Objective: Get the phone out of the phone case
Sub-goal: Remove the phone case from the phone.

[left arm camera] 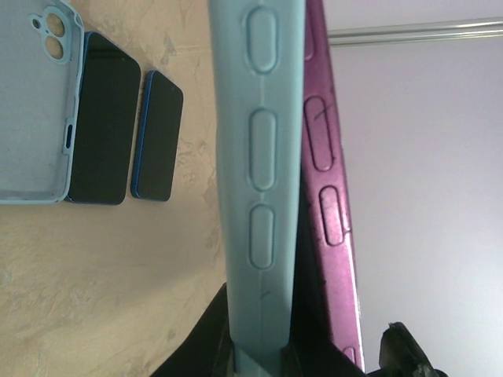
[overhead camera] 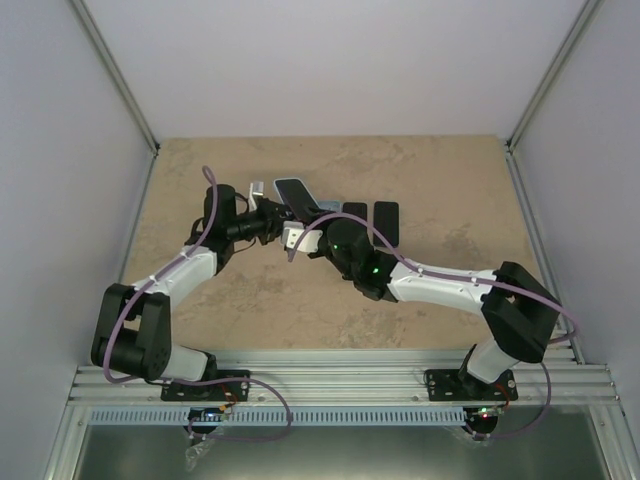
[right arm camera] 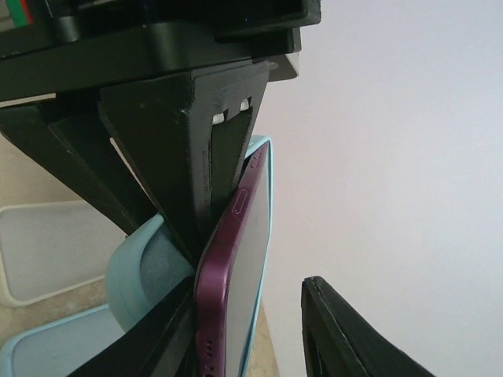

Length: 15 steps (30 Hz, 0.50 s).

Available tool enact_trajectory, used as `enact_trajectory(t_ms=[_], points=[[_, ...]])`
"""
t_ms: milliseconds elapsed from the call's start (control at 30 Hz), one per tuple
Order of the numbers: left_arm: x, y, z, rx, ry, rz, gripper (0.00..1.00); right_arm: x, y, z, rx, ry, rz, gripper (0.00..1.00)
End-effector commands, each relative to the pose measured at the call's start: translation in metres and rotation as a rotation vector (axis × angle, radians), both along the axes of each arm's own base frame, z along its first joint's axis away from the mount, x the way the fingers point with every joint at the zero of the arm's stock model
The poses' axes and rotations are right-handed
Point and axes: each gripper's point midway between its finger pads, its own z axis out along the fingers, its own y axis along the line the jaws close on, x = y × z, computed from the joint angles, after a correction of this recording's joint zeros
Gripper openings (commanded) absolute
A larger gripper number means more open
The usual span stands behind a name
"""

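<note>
We see the left jaws clamped on the blue case (left arm camera: pixel 259 157); the right jaws stand half open around the purple phone (right arm camera: pixel 234 271).

Light-blue phone case (left arm camera: pixel 259 196), magenta phone (left arm camera: pixel 326 157)

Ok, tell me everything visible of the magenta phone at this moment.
The magenta phone is a slim slab with a glossy, metallic-looking frame, oblong side buttons and a smooth glass face. It is held above the table, half peeled from the light-blue case: one end free, the other sits inside. The left claw grips the case; the right claw straddles the phone, one finger at its back, the other clear of its face.
</note>
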Motion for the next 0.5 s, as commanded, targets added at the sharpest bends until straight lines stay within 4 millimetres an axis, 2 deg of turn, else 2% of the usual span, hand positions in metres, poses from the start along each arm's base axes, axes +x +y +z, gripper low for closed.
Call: enact_trajectory(t_ms=[0, 133, 167, 333, 467], points=[[-0.013, -0.006, 0.028, -0.041, -0.101, -0.084, 0.00, 0.030, -0.021, 0.002, -0.020, -0.049, -0.148, 0.35], [-0.017, -0.005, 0.026, -0.023, -0.111, -0.085, 0.00, 0.038, -0.023, -0.004, -0.017, -0.003, -0.156, 0.32], [-0.017, -0.005, 0.026, -0.020, -0.114, -0.085, 0.00, 0.039, -0.023, -0.004, -0.016, 0.007, -0.154, 0.29], [-0.015, -0.005, 0.019, -0.006, -0.103, -0.083, 0.00, 0.039, -0.020, 0.006, 0.038, 0.121, -0.114, 0.01], [-0.010, -0.004, 0.011, 0.022, -0.078, -0.074, 0.00, 0.035, -0.019, 0.020, 0.118, 0.241, -0.060, 0.00]])
